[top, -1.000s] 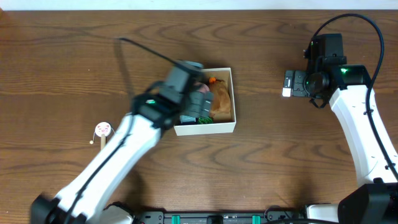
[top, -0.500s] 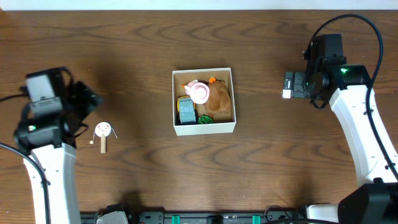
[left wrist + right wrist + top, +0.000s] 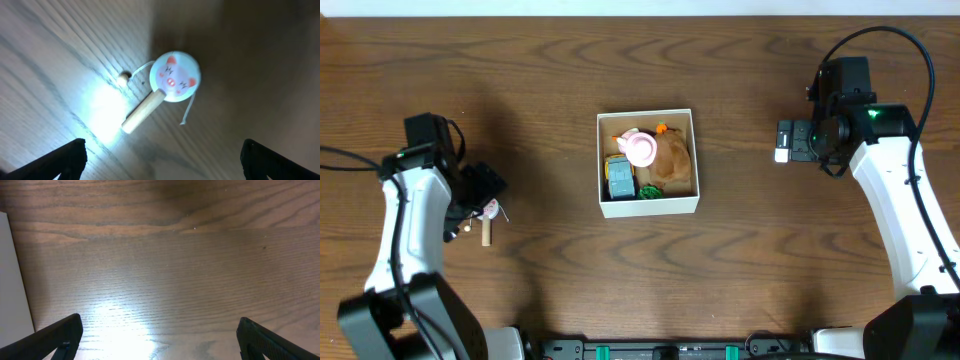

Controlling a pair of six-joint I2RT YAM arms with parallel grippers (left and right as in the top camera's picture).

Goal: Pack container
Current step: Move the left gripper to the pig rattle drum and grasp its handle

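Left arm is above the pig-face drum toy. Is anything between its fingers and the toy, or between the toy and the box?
Nothing visible. The pig-face drum toy lies alone on bare wood below the open left gripper, and the table between it and the container shows only wood grain.
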